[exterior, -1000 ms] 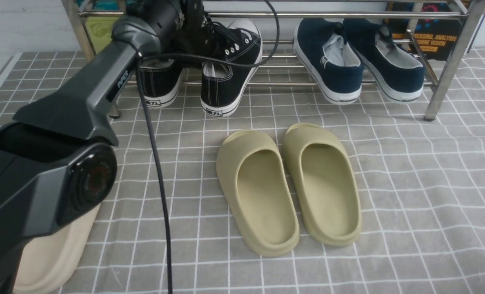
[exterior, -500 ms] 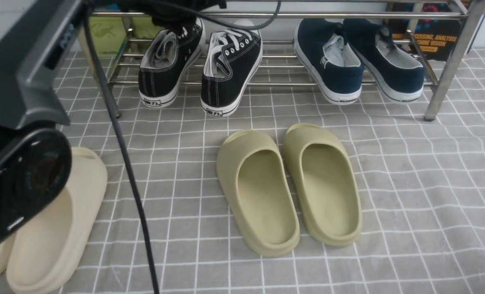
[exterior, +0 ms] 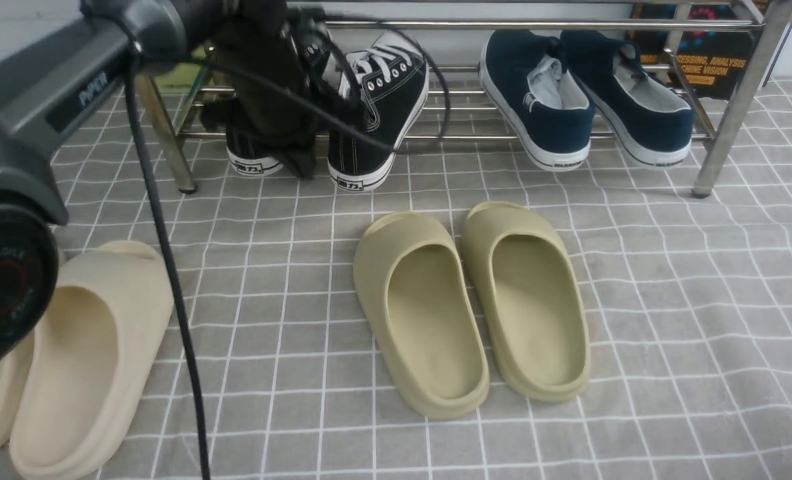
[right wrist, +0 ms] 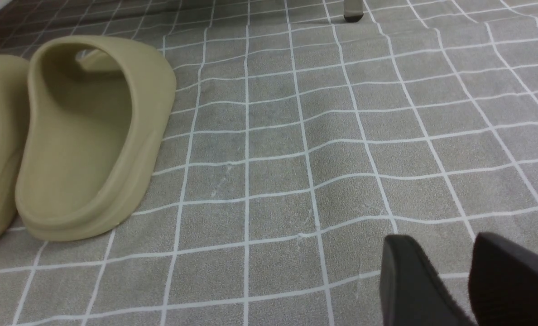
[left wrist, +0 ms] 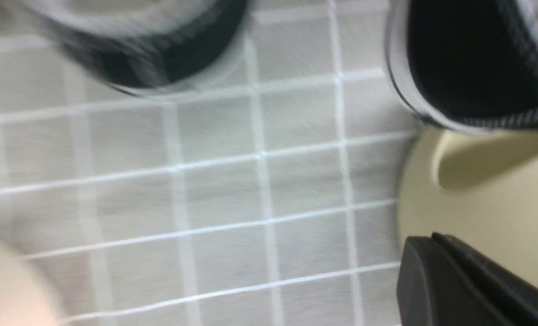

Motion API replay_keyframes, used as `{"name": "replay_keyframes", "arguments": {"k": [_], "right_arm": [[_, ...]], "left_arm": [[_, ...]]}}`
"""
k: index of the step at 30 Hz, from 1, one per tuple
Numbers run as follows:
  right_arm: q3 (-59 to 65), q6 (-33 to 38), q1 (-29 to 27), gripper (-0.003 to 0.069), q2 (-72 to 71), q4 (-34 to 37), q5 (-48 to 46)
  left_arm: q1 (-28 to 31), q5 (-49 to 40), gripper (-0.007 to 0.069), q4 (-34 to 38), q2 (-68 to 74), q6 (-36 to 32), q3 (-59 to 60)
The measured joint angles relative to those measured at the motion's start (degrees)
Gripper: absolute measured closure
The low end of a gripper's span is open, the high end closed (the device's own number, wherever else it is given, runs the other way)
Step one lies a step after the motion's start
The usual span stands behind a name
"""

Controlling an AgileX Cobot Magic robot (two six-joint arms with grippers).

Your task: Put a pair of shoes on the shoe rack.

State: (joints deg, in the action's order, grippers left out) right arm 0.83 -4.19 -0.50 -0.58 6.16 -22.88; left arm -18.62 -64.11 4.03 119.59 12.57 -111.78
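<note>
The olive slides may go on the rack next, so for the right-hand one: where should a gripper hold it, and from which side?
Grip the right olive slide by its arched strap at the toe end, nearest the shoe rack. Come down from above with one finger inside the foot opening and one outside; the strap is its only thin, raised wall. The left gripper seems the nearer one.

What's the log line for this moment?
black sneakers: both on shoe rack | left tool: in front of them, grip unclear | right tool: empty, low over mat
</note>
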Motion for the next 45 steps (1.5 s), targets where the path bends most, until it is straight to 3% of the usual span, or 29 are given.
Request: {"name": "replay_keyframes", "arguments": {"k": [6, 16, 23, 31, 34, 45], "right_arm": [[0.0, 0.0, 0.0, 0.0419, 0.0, 0.0, 0.0], [0.0, 0.0, 0.0, 0.0419, 0.0, 0.0, 0.0], [0.0, 0.0, 0.0, 0.0419, 0.0, 0.0, 0.0], [0.0, 0.0, 0.0, 0.0419, 0.0, 0.0, 0.0], [0.0, 0.0, 0.0, 0.0419, 0.0, 0.0, 0.0], [0.0, 0.0, 0.0, 0.0419, 0.0, 0.0, 0.0]], "left_arm": [[0.0, 12.79, 0.0638, 5.6, 3.28, -0.61, 2.69], [-0.16, 25.46, 0.0638, 8.14, 3.82, -0.61, 3.2], [-0.04, 21.29, 0.0638, 7.99, 1.7, -0.66, 3.2], [-0.04, 10.14, 0.0638, 6.82, -14.78, -6.03, 3.93], [-0.04, 11.92, 0.0638, 4.82, -24.07, -6.22, 8.74], [0.0, 41.03, 0.0638, 2.92, -71.42, -6.22, 63.03]]}}
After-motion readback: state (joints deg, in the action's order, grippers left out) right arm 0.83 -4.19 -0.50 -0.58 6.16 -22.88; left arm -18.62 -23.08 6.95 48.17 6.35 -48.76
